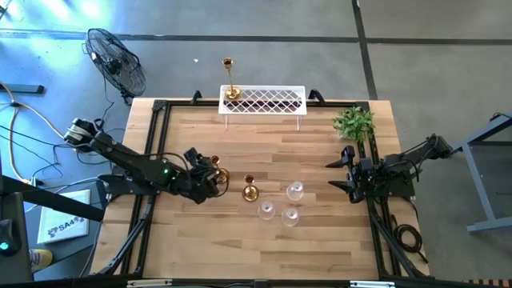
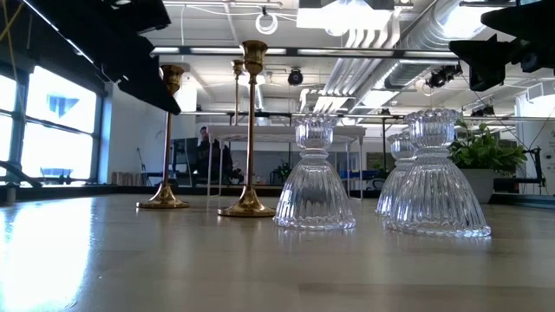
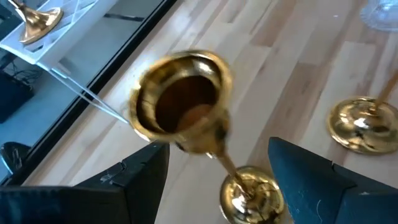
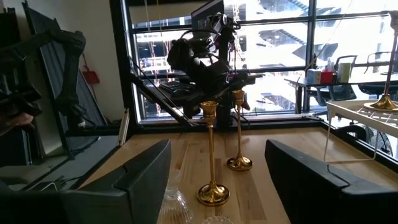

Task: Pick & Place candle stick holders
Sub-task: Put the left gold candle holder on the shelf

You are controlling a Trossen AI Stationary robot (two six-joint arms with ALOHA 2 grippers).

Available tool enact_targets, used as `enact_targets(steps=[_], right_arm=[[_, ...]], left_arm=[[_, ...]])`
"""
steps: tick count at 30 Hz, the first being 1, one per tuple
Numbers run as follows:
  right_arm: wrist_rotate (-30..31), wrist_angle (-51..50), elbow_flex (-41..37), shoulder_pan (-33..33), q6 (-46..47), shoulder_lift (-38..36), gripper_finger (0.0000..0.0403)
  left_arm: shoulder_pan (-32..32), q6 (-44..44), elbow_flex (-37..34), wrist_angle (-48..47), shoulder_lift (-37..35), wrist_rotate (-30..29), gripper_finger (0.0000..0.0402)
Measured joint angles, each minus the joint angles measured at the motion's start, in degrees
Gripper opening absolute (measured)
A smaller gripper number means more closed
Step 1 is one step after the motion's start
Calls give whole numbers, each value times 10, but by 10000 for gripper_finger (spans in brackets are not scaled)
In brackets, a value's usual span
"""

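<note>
Hovering open-jawed near the table's (image 1: 320,240) left edge, the left gripper (image 1: 214,174) flanks a gold candle holder's cup (image 3: 180,102). The right gripper (image 1: 340,174) waits open near the right edge; 3 glass holders (image 1: 280,204) stand between.

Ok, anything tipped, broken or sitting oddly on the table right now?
Nothing stands out. Two gold holders and three glass holders stand upright on the table; a third gold one stands on the white rack. The left gripper is open around a gold holder; the right gripper waits open.

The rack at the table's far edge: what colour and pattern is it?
White, with a diamond lattice top; the white lattice rack shows best in the high view.
</note>
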Motion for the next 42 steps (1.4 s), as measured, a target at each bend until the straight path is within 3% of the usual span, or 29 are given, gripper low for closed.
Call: enact_targets(steps=[4,8,20,30,42], right_arm=[[0,0,0,0,0,0,257],[0,0,0,0,0,0,257],[0,-2,0,0,-2,0,257],[0,-5,0,0,2,0,257],[0,-5,0,0,2,0,257]], left_arm=[[33,16,0,2,2,29,266],[55,33,0,19,3,71,232],[58,76,1,42,3,98,16],[58,91,10,41,2,96,9],[58,221,134,35,-46,64,9]])
